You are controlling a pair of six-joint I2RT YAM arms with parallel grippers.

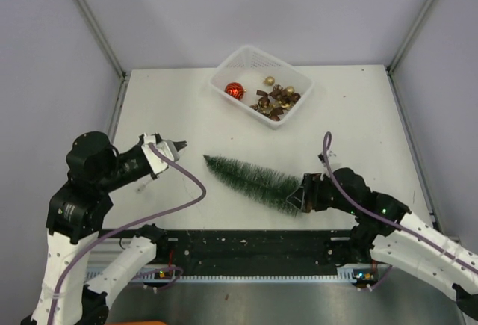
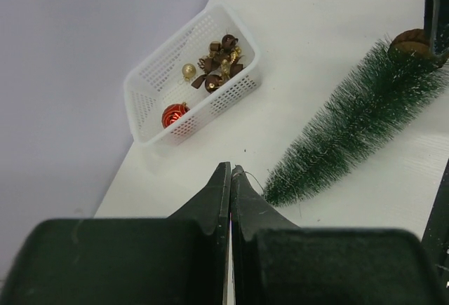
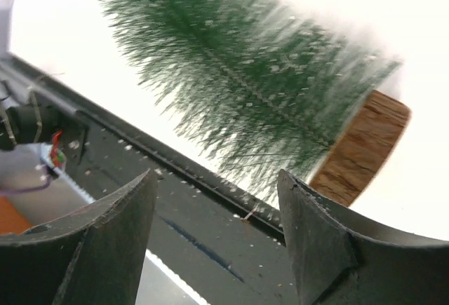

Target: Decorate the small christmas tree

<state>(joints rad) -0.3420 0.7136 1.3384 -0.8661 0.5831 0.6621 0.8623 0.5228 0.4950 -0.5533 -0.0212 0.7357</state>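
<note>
The small christmas tree [image 1: 250,179] lies on its side on the white table, tip to the left, brown wooden disc base [image 3: 361,147] to the right. It also shows in the left wrist view [image 2: 351,126] and the right wrist view [image 3: 245,66]. My right gripper [image 1: 300,196] is open right at the base end, and the tree is just beyond its fingertips [image 3: 309,207], not between them. My left gripper [image 1: 181,146] is shut, hovering left of the tree's tip; a hair-thin thread shows at its tip [image 2: 231,172].
A white mesh basket [image 1: 246,50] stands at the back of the table, with a red bauble [image 1: 235,91], a gold bauble [image 1: 269,81] and brown bows. It also shows in the left wrist view [image 2: 151,73]. The black base rail [image 1: 246,246] runs along the near edge.
</note>
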